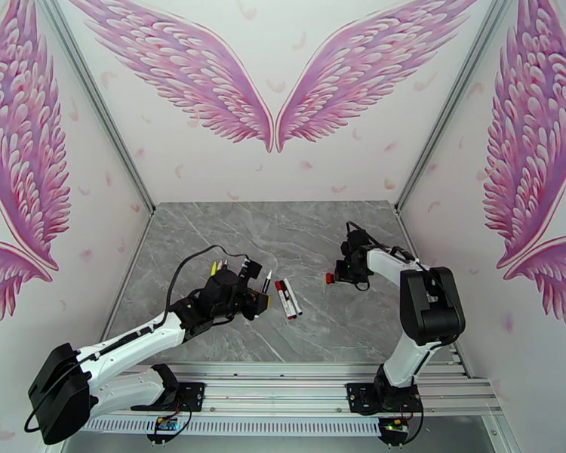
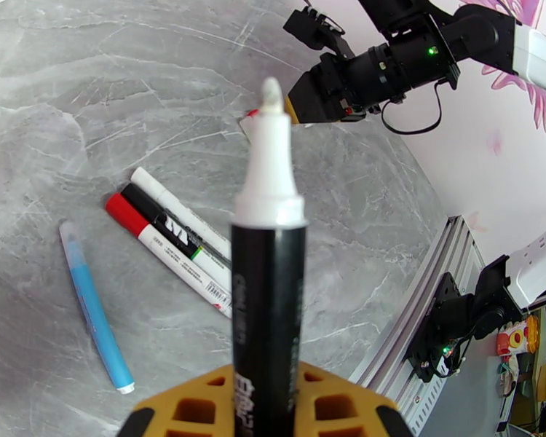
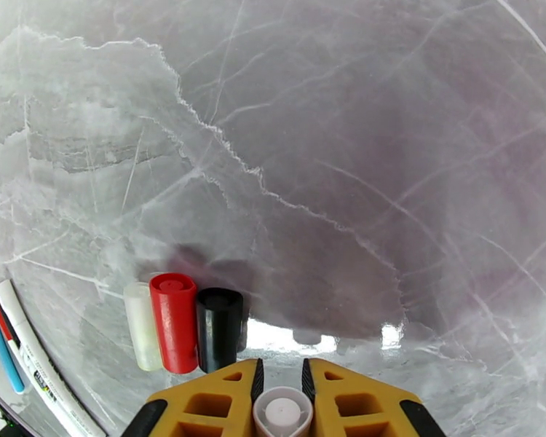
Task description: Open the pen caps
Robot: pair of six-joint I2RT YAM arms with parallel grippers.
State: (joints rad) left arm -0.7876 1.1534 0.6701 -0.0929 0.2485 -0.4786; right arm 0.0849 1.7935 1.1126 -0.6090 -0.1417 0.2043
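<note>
The left gripper (image 2: 269, 391) is clamped on an uncapped black pen (image 2: 268, 285), just left of the three pens (image 2: 172, 231) lying on the table (image 2: 54, 67). Its long axis runs crosswise to the jaws, white nib (image 2: 271, 96) pointing up and toward the back; the right gripper (image 3: 280, 369) pinches a white cap (image 3: 282, 415) right of them.

The grey marble-patterned stone tabletop (image 1: 283, 235) is veined in pale white. The white walls bear pink feathered wing murals (image 1: 200, 77). The black-barrelled marker pen (image 2: 268, 307) has a white tip. The slim plastic pen (image 2: 95, 307) is light blue. The white-barrelled pens (image 2: 178, 266) have red and black ends. The short cylindrical plastic caps are translucent white (image 3: 142, 325), red (image 3: 174, 322) and black (image 3: 218, 329). The round cap (image 3: 282, 413) is off-white.
</note>
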